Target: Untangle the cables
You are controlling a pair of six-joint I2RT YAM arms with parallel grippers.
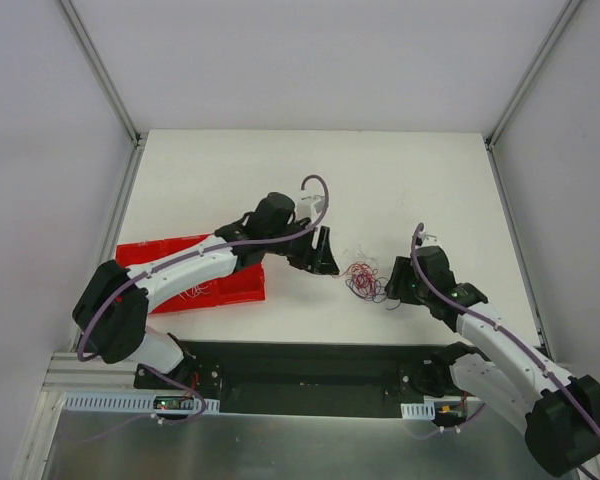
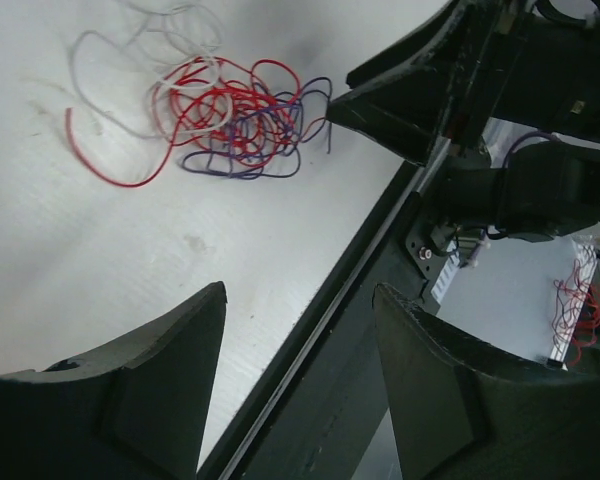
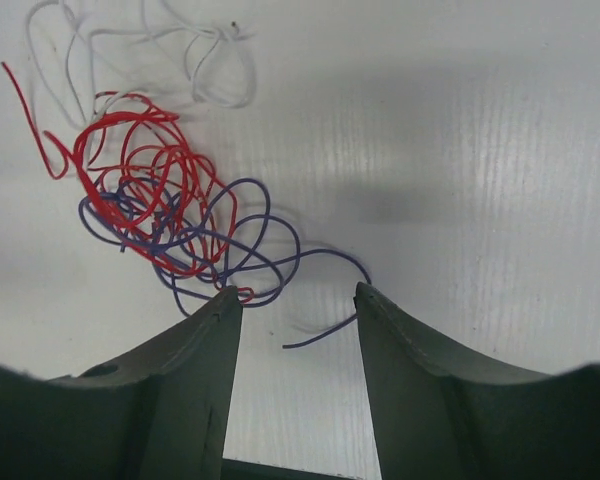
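Note:
The cables (image 1: 362, 279) are a small tangle of thin red, purple and white wires on the white table between my two grippers. In the left wrist view the tangle (image 2: 235, 120) lies ahead of my open, empty left gripper (image 2: 300, 290), well apart from it. In the right wrist view the tangle (image 3: 170, 215) lies just ahead and left of my open right gripper (image 3: 298, 292); a loose purple wire end (image 3: 325, 335) lies between its fingertips, ungripped. From above, the left gripper (image 1: 328, 262) is left of the tangle and the right gripper (image 1: 395, 285) is right of it.
A red tray (image 1: 195, 270) holding a few more thin wires sits on the table's left, under the left arm. The black base rail (image 1: 300, 365) runs along the table's near edge. White walls enclose the table at the back and sides.

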